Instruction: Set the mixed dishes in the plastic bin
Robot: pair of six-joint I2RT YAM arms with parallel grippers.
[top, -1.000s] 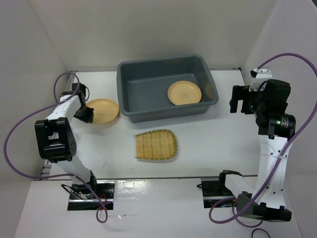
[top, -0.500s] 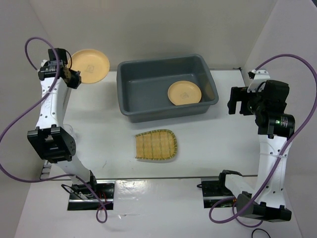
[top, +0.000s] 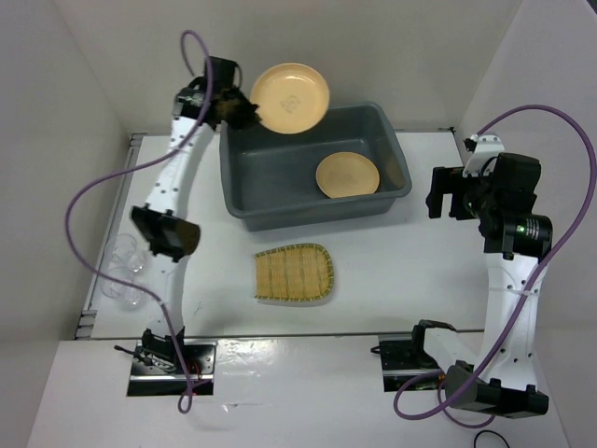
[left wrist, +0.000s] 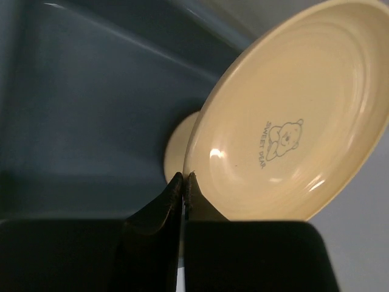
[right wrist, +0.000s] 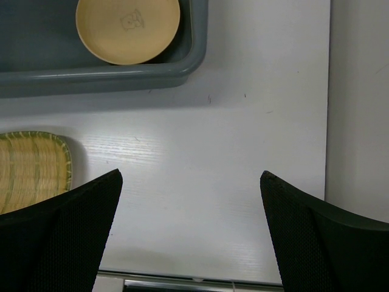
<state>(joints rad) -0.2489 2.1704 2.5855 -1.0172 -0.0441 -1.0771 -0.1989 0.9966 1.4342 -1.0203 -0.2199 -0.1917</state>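
My left gripper (top: 248, 113) is shut on the rim of a tan-orange plate (top: 291, 98) and holds it high over the back left corner of the dark grey plastic bin (top: 244, 191). In the left wrist view the plate (left wrist: 298, 115) stands tilted, pinched at my left gripper (left wrist: 184, 177). A second tan plate (top: 347, 174) lies in the bin's right part and shows in the right wrist view (right wrist: 127, 27). The yellow bamboo tray (top: 293, 273) lies on the table in front of the bin. A clear glass cup (top: 124, 271) sits at the left table edge. My right gripper (top: 446, 191) is open and empty, right of the bin.
White walls close in the table at the back and on both sides. The right wrist view shows the bin's near right corner (right wrist: 194, 58), the tray's edge (right wrist: 30, 167) and the table's front edge. Purple cables loop off both arms.
My left arm has lifted the plate off the table's left side, swung it up and to the right, and now holds it over the bin. The right arm has barely moved.
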